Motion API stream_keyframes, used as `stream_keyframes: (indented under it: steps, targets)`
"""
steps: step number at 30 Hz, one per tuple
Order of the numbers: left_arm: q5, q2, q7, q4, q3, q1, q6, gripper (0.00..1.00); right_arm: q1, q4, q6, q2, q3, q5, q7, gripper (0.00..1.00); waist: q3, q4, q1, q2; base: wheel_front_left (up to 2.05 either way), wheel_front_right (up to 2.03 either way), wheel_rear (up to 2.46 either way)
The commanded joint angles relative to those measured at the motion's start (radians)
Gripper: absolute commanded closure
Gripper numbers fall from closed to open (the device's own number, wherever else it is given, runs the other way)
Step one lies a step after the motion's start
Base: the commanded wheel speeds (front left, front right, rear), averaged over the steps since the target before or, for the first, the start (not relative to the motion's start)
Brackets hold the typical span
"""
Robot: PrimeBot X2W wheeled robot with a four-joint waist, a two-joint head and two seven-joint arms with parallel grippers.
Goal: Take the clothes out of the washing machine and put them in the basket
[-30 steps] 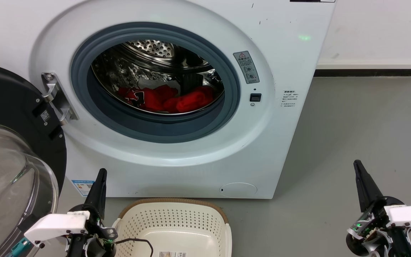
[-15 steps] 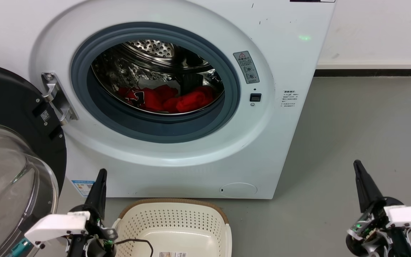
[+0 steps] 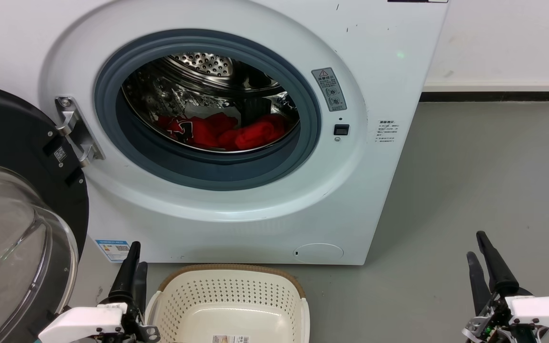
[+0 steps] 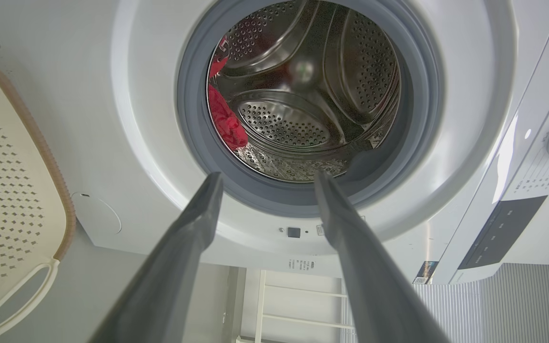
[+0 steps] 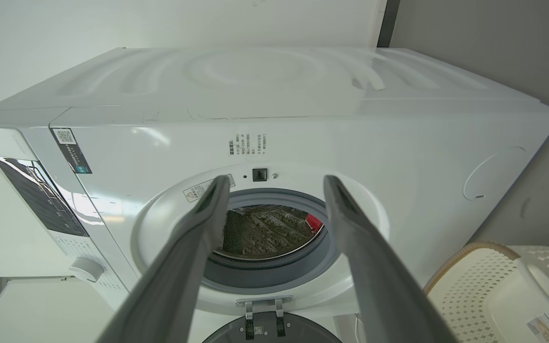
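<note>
The white washing machine [image 3: 379, 71] stands with its porthole open. Red clothes [image 3: 222, 131] lie at the bottom of the steel drum: a jersey with black-and-white marks on the left and a plain red bundle [image 3: 258, 133] on the right. The cream basket [image 3: 229, 269] sits on the floor below the porthole, with nothing in it but a sticker. My left gripper [image 3: 138, 254] is low beside the basket's left end, open and holding nothing. My right gripper [image 3: 475, 245] is open over the floor at the lower right. The wrist views show the fingers spread, left gripper [image 4: 269, 176] and right gripper [image 5: 277, 178], both pointing at the porthole.
The black-rimmed glass door [image 3: 7, 200] is swung wide open at the left, close to my left arm. Grey floor [image 3: 470, 166] stretches to the right of the machine, up to a white wall with a dark skirting.
Both grippers have dropped lower in the head view and opened, so that two fingers of each now show instead of one. Clothes, basket and door have not moved.
</note>
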Motion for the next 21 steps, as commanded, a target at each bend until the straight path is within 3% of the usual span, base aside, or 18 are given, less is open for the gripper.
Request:
stream_keyframes:
  steps: [1, 11, 21]
  targets:
    - [0.023, 0.002, -0.013, -0.022, 0.002, -0.01, 0.0, 0.0, -0.009, -0.019, 0.0, -0.004, -0.006, -0.032, -0.014, 0.0, 0.0, 0.0, 0.0, 0.0, 0.0, 0.0, 0.0]
    - [0.171, 0.002, -0.058, -0.017, 0.08, -0.018, 0.003, 0.0, -0.016, -0.036, 0.0, -0.005, -0.041, -0.267, -0.059, 0.0, 0.002, -0.003, 0.0, 0.0, 0.0, 0.0, 0.0]
    - [0.421, 0.003, -0.11, -0.148, 0.153, -0.025, 0.044, 0.0, -0.012, -0.195, 0.0, -0.006, -0.011, -0.698, -0.111, 0.0, 0.006, -0.004, 0.0, 0.0, 0.0, 0.0, 0.0]
